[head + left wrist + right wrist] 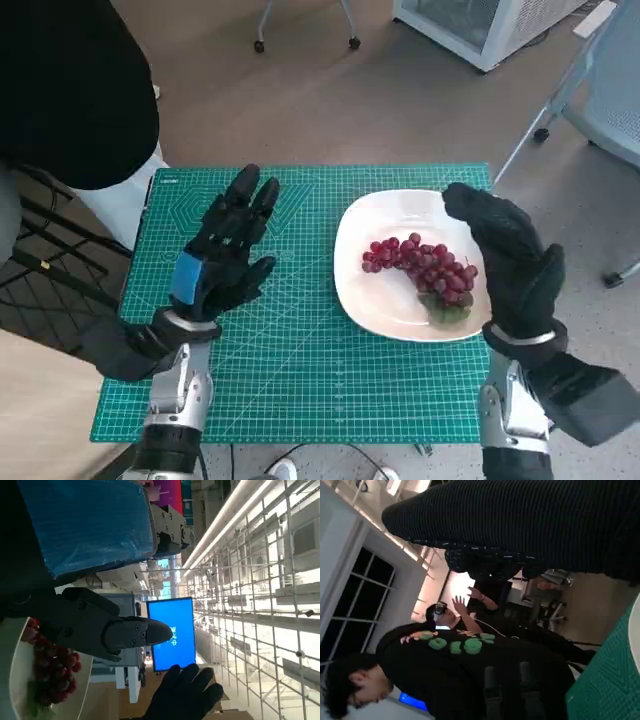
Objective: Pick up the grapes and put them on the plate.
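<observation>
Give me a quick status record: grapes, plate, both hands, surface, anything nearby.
grapes: red bunch lying on the plate
plate: white, on the mat's right half
left hand: raised over the mat, fingers spread, holding nothing
right hand: raised high above the plate's right edge, holding nothing
surface: green cutting mat
nearby: person in black at the far left corner
task state: grapes appear placed
</observation>
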Available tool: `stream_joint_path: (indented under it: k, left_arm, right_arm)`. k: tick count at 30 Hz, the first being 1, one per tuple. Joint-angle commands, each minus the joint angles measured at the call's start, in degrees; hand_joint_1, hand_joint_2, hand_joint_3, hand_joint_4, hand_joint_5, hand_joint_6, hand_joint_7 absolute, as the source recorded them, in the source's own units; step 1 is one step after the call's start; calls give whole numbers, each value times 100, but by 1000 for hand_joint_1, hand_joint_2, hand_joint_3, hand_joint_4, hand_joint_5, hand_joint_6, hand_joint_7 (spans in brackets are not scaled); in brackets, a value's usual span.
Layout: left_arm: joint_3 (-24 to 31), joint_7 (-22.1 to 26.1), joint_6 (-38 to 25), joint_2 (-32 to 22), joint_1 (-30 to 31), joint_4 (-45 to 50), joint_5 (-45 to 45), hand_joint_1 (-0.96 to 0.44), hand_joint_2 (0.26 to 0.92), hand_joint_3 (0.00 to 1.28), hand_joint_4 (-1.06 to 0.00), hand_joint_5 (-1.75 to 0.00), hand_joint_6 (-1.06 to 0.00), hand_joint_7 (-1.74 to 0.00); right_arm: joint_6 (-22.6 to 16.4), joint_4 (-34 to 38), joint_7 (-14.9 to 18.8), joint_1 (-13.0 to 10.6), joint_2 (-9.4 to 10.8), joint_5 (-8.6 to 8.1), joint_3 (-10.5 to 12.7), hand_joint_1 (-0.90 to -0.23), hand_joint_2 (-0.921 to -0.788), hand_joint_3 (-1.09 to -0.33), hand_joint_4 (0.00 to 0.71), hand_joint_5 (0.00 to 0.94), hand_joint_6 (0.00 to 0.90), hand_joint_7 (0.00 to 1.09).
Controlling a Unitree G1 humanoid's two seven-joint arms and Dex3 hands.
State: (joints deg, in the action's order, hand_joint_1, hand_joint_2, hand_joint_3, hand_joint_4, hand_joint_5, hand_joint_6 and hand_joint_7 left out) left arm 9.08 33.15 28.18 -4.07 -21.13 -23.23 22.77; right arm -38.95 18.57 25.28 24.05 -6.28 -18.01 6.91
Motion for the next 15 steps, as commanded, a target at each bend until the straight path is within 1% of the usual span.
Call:
stream_joint_path:
  k: [1, 7, 15]
  left_arm:
    - [5, 23, 52, -10, 76, 120, -1, -540, 921, 403, -215, -9, -304, -22]
    - [5, 33, 88, -32, 108, 133, -25, -538, 921, 409, -220, -9, -309, -22]
    - [35, 9, 47, -80, 142, 177, -27, -535, 921, 417, -223, -7, -314, -20]
  right_arm:
    - [64, 98, -66, 7, 51, 87, -24, -677, -921, -702, 325, 5, 136, 219]
    - [79, 166, -120, 66, 90, 173, -83, -676, -921, -705, 323, 4, 131, 224]
    - [89, 302, -134, 144, 124, 247, -148, -670, -921, -712, 319, 1, 122, 233]
